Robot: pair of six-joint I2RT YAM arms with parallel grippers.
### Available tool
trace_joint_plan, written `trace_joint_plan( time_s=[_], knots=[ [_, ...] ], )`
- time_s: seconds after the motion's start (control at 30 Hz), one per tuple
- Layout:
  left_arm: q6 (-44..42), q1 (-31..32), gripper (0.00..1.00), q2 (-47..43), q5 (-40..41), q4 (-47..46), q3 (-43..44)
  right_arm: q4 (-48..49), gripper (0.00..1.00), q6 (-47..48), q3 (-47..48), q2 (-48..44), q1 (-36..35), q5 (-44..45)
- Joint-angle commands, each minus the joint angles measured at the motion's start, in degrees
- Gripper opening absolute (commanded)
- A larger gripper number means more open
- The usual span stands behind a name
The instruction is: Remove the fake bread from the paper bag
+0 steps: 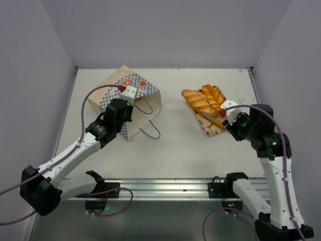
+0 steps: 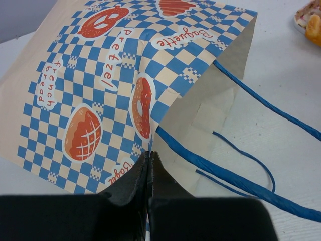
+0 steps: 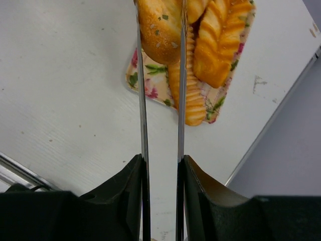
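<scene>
Several glossy golden breads (image 1: 200, 100) lie piled on a floral tray (image 3: 145, 70) on the right of the white table (image 1: 175, 150), well apart from the bag (image 1: 150, 103). Among them are a smooth loaf (image 3: 160, 30) flecked with green and white bits, a long loaf (image 3: 193, 100) with close crosswise ridges, and a plump twisted one (image 3: 218, 45).

The right gripper (image 3: 159, 20) reaches over the tray's near edge. Its fingers (image 3: 142, 100) are thin, flat, shiny blades set parallel with a narrow gap. The flecked loaf's rounded end fills that gap. I cannot tell whether the blades press it or only flank it.

The bag lies on its side on the left, mouth toward the tray. It is creased cream paper with a blue-and-white check and red-orange bakery pictures. Of its twisted blue cord handles (image 2: 241, 178), one lies on the table and the other hangs from the mouth's upper edge. The left gripper (image 2: 149, 163) has its dark, wedge-shaped fingers clenched together on the edge of the bag's mouth. What shows of the bag's inside is plain paper and, under the mouth's upper edge, an orange bread.
</scene>
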State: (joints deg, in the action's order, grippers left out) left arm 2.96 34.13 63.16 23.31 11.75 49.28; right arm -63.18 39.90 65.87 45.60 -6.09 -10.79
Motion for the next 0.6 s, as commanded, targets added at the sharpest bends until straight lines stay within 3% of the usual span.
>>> trace_joint_plan(
  time_s=[0.0, 0.37, 0.57],
  knots=[
    [-0.1, -0.4, 0.0, -1.9, -2.6, -3.2, 0.6, 7.8, 0.0, -5.0, 0.0, -0.4, 2.2, 6.4],
    [-0.7, -0.5, 0.0, -7.0, -5.5, -3.0, -2.2, 19.0, 0.0, -12.7, -3.5, 9.3, 14.4, 3.6],
    [-0.5, -0.5, 0.0, -8.8, -6.6, -3.0, -2.8, 22.1, 0.0, -12.6, -6.4, 12.5, 15.3, -1.0]
  ],
)
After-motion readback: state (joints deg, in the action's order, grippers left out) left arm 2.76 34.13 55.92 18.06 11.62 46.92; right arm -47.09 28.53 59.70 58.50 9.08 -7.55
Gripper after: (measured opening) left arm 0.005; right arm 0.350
